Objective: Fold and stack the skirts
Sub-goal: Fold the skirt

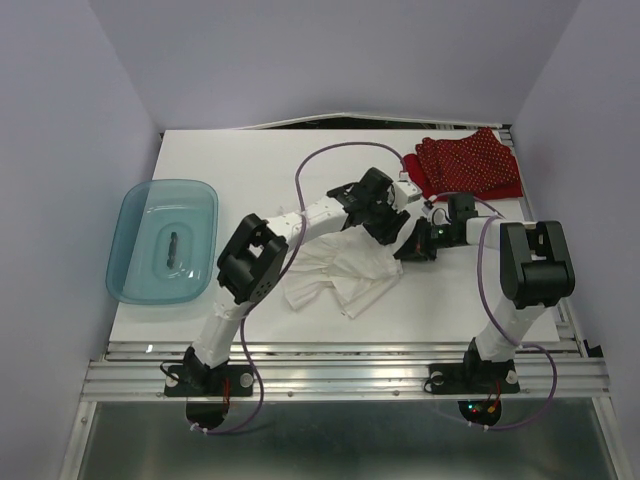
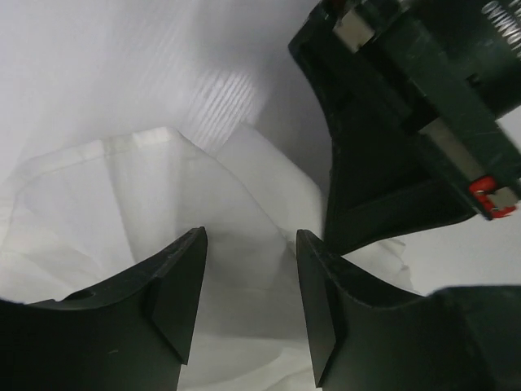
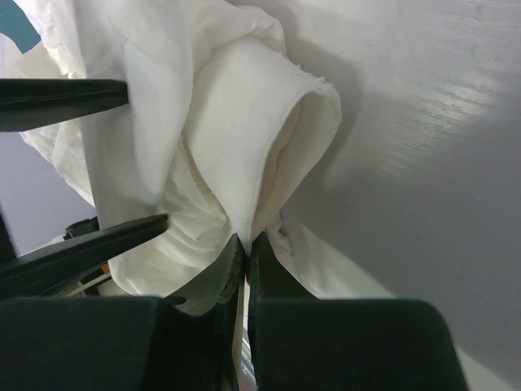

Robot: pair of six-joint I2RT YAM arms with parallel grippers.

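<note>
Item: white skirt, lying crumpled near the middle of the desk beneath both arms. It is wrinkled and bunched in loose folds, not yet flattened, with one hemmed edge curling up into a soft loop. Item: red skirt, dotted white, sitting at the far right corner, well apart from the white one. It is looking roughly squared off, though I cannot tell whether it is properly folded. Right claw: tips pressing together, pinching a fold of the white skirt. Left claw: jaws standing apart, hovering just above the same cloth close beside the right claw, gripping nothing. Step in hand, as I am judging it: folding the white skirt, with stacking not yet reached. The next move is calling for the left claw to take a second hold on an edge, so the pair can draw the cloth flat before turning it over on itself. The fabric is looking thin and limp, likely to sag and slip. Tub: standing at the left edge, taking no part.
</note>
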